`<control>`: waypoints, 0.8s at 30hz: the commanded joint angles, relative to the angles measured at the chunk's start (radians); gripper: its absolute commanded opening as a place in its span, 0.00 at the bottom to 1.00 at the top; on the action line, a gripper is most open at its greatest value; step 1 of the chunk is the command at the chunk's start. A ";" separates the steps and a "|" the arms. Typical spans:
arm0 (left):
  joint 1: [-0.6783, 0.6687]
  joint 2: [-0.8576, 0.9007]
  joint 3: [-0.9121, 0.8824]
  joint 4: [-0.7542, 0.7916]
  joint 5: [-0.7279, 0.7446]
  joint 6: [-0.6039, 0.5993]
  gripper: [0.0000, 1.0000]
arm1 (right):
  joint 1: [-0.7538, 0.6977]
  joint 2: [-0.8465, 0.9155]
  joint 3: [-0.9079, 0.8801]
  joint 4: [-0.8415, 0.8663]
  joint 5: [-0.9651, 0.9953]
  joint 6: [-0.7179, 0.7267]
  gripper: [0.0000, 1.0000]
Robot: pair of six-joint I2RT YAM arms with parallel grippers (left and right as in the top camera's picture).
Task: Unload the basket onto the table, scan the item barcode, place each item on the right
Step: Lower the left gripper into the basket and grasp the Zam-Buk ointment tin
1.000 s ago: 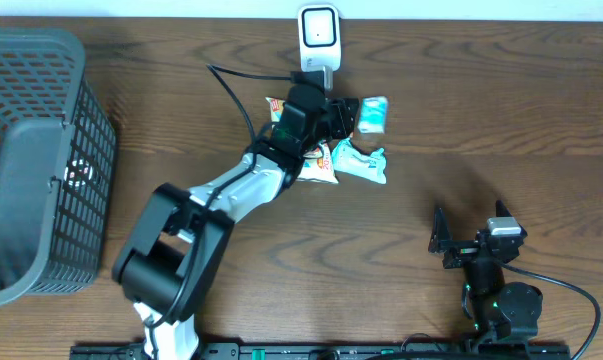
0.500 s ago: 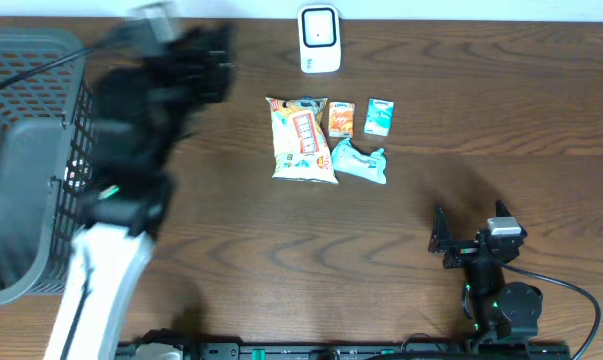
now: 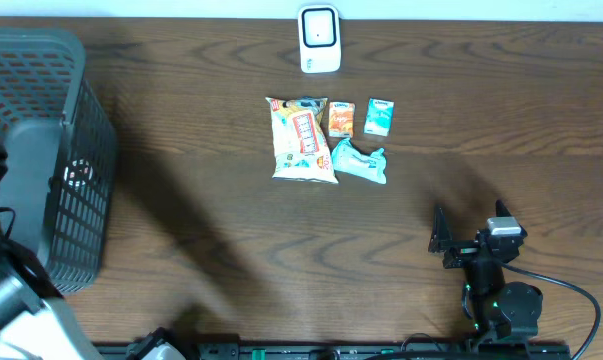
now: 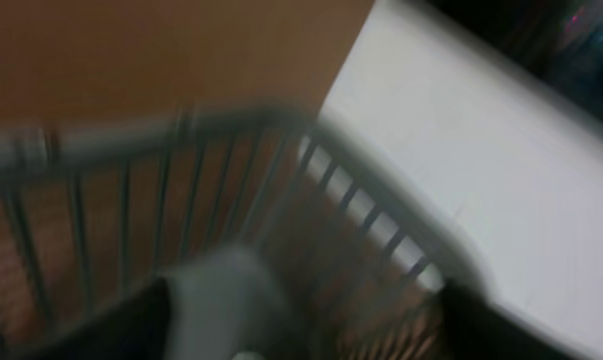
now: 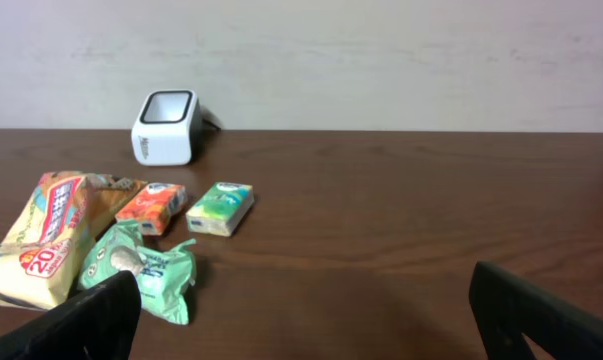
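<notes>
Scanner (image 3: 319,38): white rounded plastic block with a dark window, at the far edge of the woodgrain table (image 3: 181,220). Chip bag (image 3: 301,140): crinkled glossy foil, lying flat just before the scanner, long axis near-to-far with one short end toward it. Beside the bag: orange packet (image 3: 341,119), teal box (image 3: 379,116), crumpled green pouch (image 3: 359,160) (box heights show only in the right wrist view). Basket (image 3: 76,180): grey lattice, at left. Right pincer (image 5: 311,318): released. Left pincer (image 4: 306,320): blurred over the basket, opening
</notes>
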 commanded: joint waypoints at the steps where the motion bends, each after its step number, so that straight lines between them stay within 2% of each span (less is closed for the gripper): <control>1: 0.048 0.150 0.050 -0.100 0.140 0.067 0.98 | 0.006 -0.005 -0.001 -0.003 0.000 0.014 0.99; 8: 0.008 0.453 0.350 -0.445 0.144 0.073 0.98 | 0.006 -0.005 -0.001 -0.003 0.000 0.014 0.99; 12: -0.009 0.519 0.382 -0.417 0.240 0.072 0.98 | 0.006 -0.005 -0.001 -0.004 0.000 0.014 0.99; 16: -0.014 0.562 0.375 -0.392 0.246 0.061 0.98 | 0.006 -0.005 -0.001 -0.004 0.000 0.014 0.99; 21: -0.033 0.624 0.375 -0.399 0.143 -0.146 0.98 | 0.006 -0.005 -0.001 -0.003 0.000 0.014 0.99; 24: -0.063 0.666 0.375 -0.402 0.068 -0.185 0.98 | 0.006 -0.005 -0.001 -0.003 0.000 0.014 0.99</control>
